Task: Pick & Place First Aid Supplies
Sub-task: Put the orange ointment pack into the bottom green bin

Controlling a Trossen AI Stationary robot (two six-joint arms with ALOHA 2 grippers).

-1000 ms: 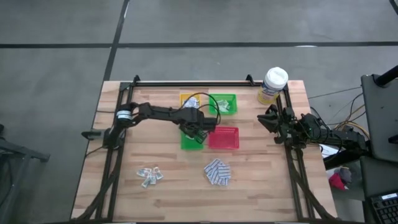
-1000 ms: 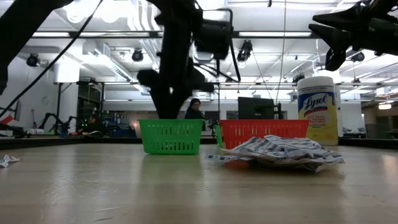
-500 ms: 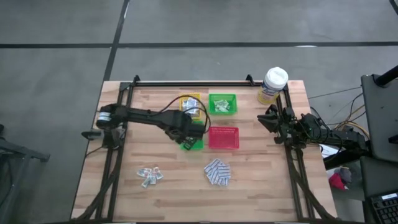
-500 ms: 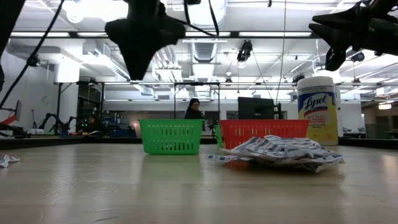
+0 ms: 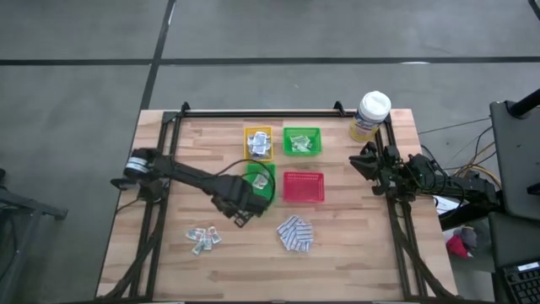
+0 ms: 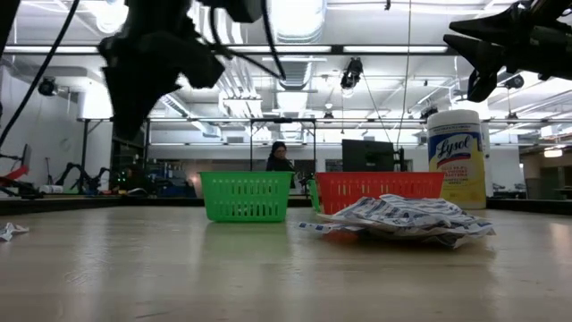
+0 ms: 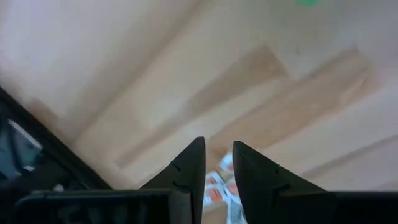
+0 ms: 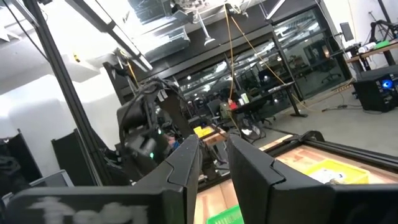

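A small pile of white-grey sachets (image 5: 202, 238) lies on the table near its front left; it also shows past my fingers in the left wrist view (image 7: 219, 186). A larger heap of blue-and-white pads (image 5: 295, 234) (image 6: 402, 217) lies near the front centre. My left gripper (image 5: 240, 211) (image 7: 217, 149) hangs over bare wood between the near green tray (image 5: 272, 173) and the sachets. It points down and stands narrowly open, with nothing between its fingers. My right gripper (image 5: 361, 161) (image 8: 213, 140) waits at the table's right edge, raised, open and empty.
A yellow tray (image 5: 248, 133) with white packets and a green tray (image 5: 314, 133) with pale strips stand at the back. A red tray (image 5: 302, 187) sits beside the near green one. A yellow canister with a white lid (image 5: 369, 116) stands at the back right. Black rails run along the table's left, right and far edges.
My left gripper has swung from above the near green tray toward the table's near left, toward the sachet pile, still pointing down with its fingers unchanged. The trays and piles lie where they were.
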